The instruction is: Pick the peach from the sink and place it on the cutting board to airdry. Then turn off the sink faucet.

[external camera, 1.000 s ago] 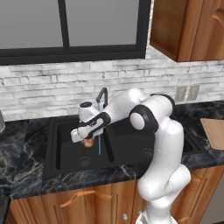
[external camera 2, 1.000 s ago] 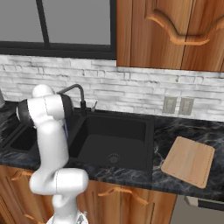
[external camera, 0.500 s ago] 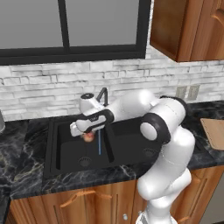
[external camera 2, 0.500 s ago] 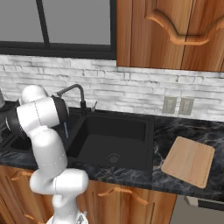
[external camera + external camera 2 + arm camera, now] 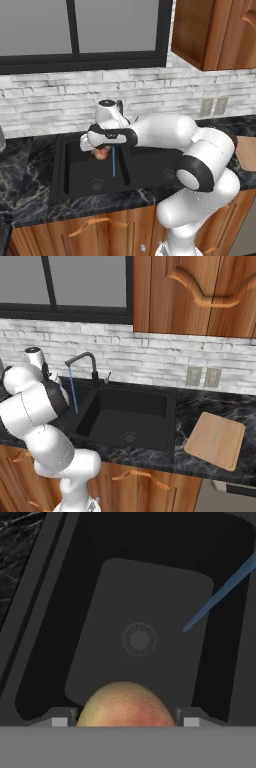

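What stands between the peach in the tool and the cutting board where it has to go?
The peach is held up over the left basin of the sink. The cutting board lies on the counter to the right of the sink. Between them are the water stream, the faucet behind, and the robot's own arm.

I see the peach (image 5: 125, 706) yellow with a red blush at lower centre, the sink (image 5: 150, 592) matte black, the water stream (image 5: 73, 390) blue, the cutting board (image 5: 215, 440) light brown at lower right.

peach (image 5: 125, 704) above sink (image 5: 150, 602), cutting board (image 5: 215, 440) right
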